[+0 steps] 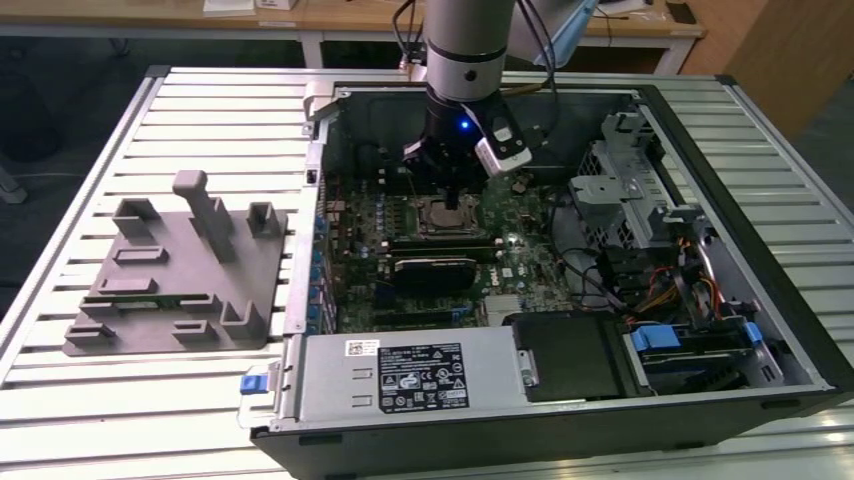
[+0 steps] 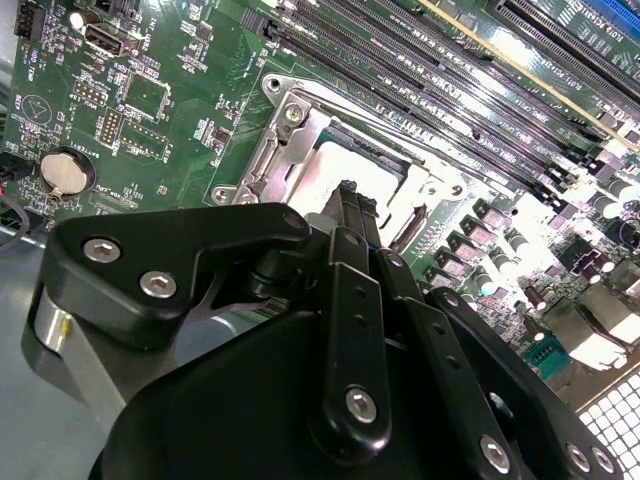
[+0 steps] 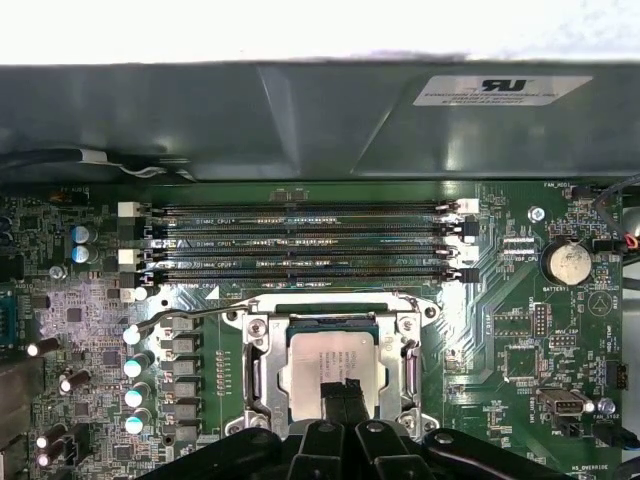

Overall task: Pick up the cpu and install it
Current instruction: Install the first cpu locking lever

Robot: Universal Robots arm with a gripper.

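Slatted metal table [image 1: 80, 420] is taking up most of the exterior view, a light wooden desk [image 1: 347, 20] on white legs is sitting behind it, dark floor [image 1: 80, 110] is showing on the exterior view's left, and a brown wooden panel [image 1: 781, 50] is standing far right

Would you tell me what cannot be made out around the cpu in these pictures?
- First wrist view: near edge of the cpu, covered by the gripper.
- Second wrist view: whether the shut fingers touch the cpu, blocked by the gripper's own body.
- Exterior view: detail of the socket, too small and partly behind the gripper.
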